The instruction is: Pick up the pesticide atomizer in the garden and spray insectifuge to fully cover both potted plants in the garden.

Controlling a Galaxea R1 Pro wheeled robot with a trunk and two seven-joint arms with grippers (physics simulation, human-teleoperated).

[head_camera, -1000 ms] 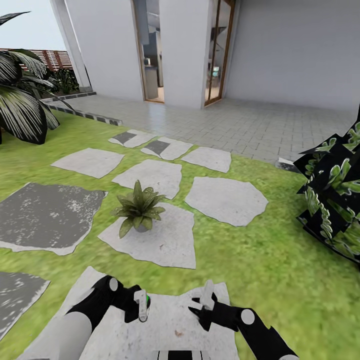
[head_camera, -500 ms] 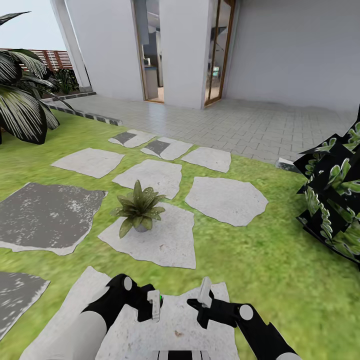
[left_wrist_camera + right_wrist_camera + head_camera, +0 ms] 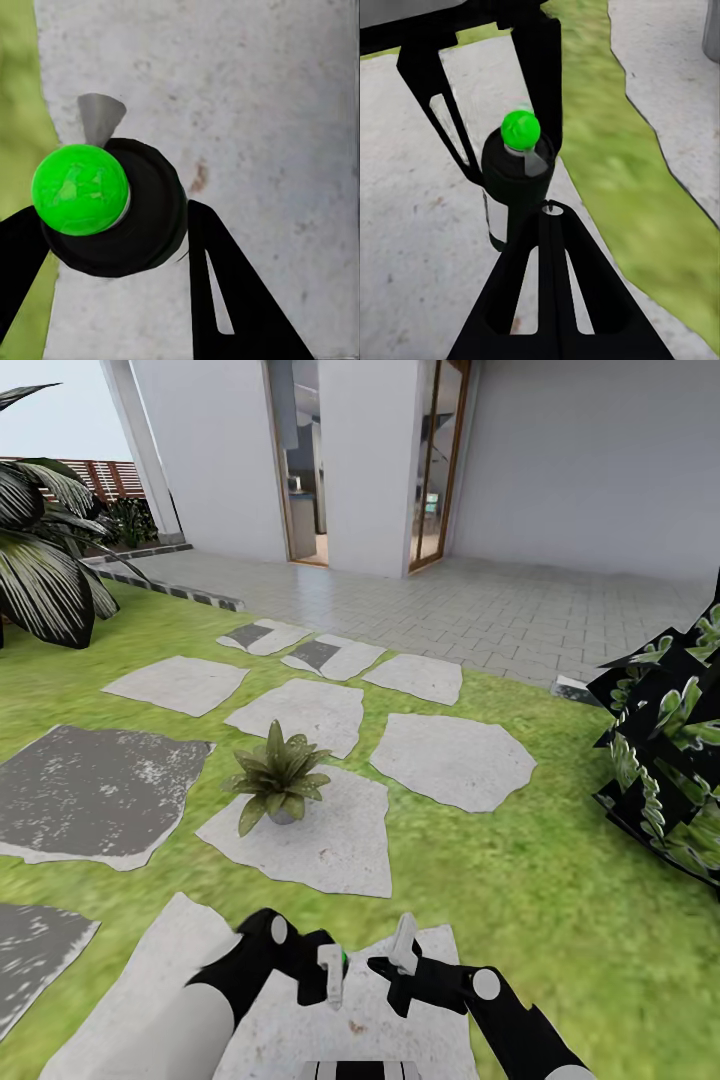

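From the head camera, the left gripper (image 3: 330, 970) and the right gripper (image 3: 402, 957) hang close together low over a pale stepping stone (image 3: 370, 1020) at the near edge of the lawn (image 3: 520, 890). The pesticide atomizer (image 3: 335, 972) sits pinched in the left gripper, showing a speck of green. One potted plant (image 3: 277, 775), a low rosette in a grey pot, stands on another stepping stone (image 3: 330, 840) farther out, near that stone's left edge. A palm (image 3: 40, 560) fills the lawn's far left, a dark leafy bush (image 3: 670, 760) its right edge, and the paved patio (image 3: 480, 610) runs up to the white house wall (image 3: 590, 460). From this camera, whether the right gripper's fingers are apart or together cannot be told.

From the left wrist camera, the black fingers (image 3: 225, 285) of the left gripper press on either side of the atomizer's round dark body (image 3: 142, 217), which carries a bright green top (image 3: 80, 189) and a pale nozzle (image 3: 99, 116), above the grey stone (image 3: 247, 97).

From the right wrist camera, the right gripper's finger (image 3: 544, 292) points at the atomizer (image 3: 517, 172), held between the left gripper's fingers (image 3: 540, 67). Stone (image 3: 412, 225) lies beneath, with a strip of grass (image 3: 622, 172) beside it.
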